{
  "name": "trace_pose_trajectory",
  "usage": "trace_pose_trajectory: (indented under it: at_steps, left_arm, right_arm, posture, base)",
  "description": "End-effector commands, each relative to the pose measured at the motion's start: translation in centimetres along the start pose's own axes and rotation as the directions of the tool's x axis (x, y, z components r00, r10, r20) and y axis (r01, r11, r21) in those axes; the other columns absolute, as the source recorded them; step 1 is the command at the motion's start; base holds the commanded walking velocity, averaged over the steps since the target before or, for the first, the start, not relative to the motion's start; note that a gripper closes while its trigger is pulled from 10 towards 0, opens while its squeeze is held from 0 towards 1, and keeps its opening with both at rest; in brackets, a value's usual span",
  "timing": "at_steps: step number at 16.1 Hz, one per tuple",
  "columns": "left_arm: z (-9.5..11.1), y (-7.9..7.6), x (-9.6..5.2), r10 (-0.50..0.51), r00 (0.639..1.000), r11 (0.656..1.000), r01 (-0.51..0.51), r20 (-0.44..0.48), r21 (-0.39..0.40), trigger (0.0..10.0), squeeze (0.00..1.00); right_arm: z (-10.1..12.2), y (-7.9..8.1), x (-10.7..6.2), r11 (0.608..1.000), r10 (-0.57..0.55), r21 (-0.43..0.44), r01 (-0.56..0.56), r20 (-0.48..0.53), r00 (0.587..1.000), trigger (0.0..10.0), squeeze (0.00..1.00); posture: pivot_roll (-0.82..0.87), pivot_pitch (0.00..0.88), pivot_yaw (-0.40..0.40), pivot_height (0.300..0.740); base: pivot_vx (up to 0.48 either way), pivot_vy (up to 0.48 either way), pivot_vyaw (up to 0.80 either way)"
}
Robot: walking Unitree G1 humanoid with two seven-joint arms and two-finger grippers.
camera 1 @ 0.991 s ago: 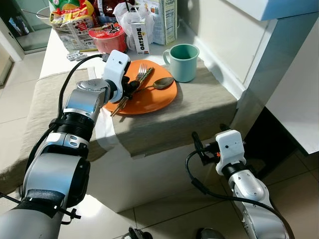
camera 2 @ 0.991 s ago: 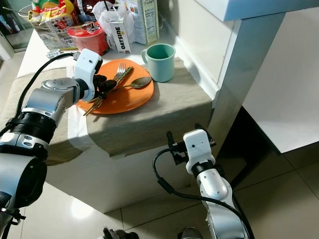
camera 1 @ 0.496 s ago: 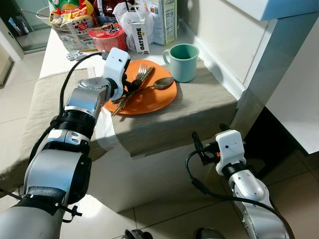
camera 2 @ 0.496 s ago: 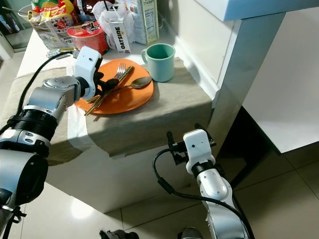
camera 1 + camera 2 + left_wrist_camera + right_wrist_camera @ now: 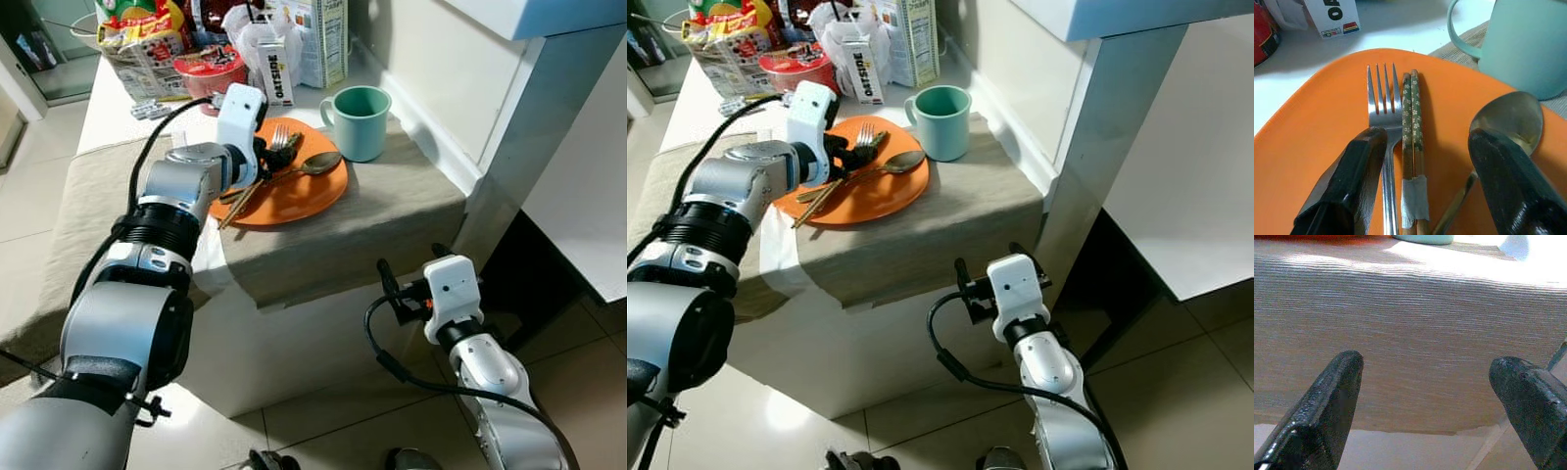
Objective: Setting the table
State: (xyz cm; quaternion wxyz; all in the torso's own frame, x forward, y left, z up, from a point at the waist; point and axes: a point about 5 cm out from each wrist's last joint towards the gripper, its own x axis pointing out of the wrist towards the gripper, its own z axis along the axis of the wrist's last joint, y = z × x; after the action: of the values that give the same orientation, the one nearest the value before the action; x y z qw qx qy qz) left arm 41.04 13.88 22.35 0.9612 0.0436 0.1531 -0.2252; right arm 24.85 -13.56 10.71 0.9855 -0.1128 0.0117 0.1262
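An orange plate (image 5: 306, 196) lies on a beige cloth (image 5: 392, 211) and carries a steel fork (image 5: 1382, 98), a pair of green patterned chopsticks (image 5: 1411, 122) and a spoon (image 5: 1508, 115). A teal mug (image 5: 359, 121) stands just to the right of the plate. My left gripper (image 5: 1427, 142) is open, low over the plate, its two fingers straddling the fork handle, the chopsticks and the spoon handle. It grips none of them. My right gripper (image 5: 1427, 364) is open below the table's front edge, facing the hanging cloth.
Groceries crowd the back of the table: a red noodle bowl (image 5: 206, 70), an Oatside carton (image 5: 276, 73), a snack bag (image 5: 147, 44) and a tall box (image 5: 330, 34). A white wall and column (image 5: 509, 147) close in the right side. Tiled floor lies below.
My left gripper has slid from the plate's left edge further over the plate, towards the fork's head. The right arm has not moved.
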Motion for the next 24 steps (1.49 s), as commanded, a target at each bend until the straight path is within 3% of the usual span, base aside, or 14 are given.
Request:
trace_pose_trajectory:
  at_steps: [1,10,11,12,20,24]
  left_arm:
    - [-0.5,0.3,-0.1,0.008,1.0,1.0,-0.008,-0.021,0.005,10.0,0.0]
    - [-3.2,0.2,0.1,0.007,0.992,0.998,0.001,-0.124,0.065,10.0,0.0]
    - [-3.4,0.3,0.2,0.014,0.992,0.997,-0.005,-0.129,0.072,8.8,0.0]
    - [-3.6,0.3,0.2,0.008,0.991,0.997,0.001,-0.134,0.072,0.0,0.0]
    - [-5.7,1.1,0.0,0.016,0.981,1.0,-0.014,-0.192,0.011,0.0,0.0]
    - [-3.6,1.6,-0.4,0.024,0.993,1.0,-0.024,-0.116,0.003,0.0,0.0]
  right_arm:
    - [0.1,0.1,0.2,1.0,0.005,-0.006,-0.005,0.008,1.0,10.0,0.0]
    - [0.1,0.1,-0.2,1.0,0.003,-0.008,-0.003,0.004,1.0,10.0,0.0]
    - [0.1,0.1,-0.2,1.0,0.003,-0.008,-0.002,0.003,1.0,10.0,0.0]
    - [0.0,0.0,-0.2,1.0,0.002,-0.008,-0.002,0.002,1.0,10.0,0.0]
    - [1.0,-0.1,0.2,1.0,-0.004,0.015,0.004,0.022,1.0,10.0,0.0]
    - [5.8,-0.2,1.3,0.995,0.053,0.075,-0.064,0.147,0.988,10.0,0.0]
  posture:
    - [-0.15,0.069,0.118,0.74]
    - [-0.16,0.081,0.119,0.74]
    - [-0.16,0.083,0.117,0.74]
    - [-0.16,0.084,0.117,0.74]
    - [-0.16,0.087,0.12,0.74]
    - [-0.16,0.087,0.113,0.74]
  base:
    - [0.0,0.0,0.0]
    - [0.0,0.0,0.0]
    - [0.0,0.0,0.0]
    - [0.0,0.0,0.0]
    - [0.0,0.0,0.0]
    - [0.0,0.0,0.0]
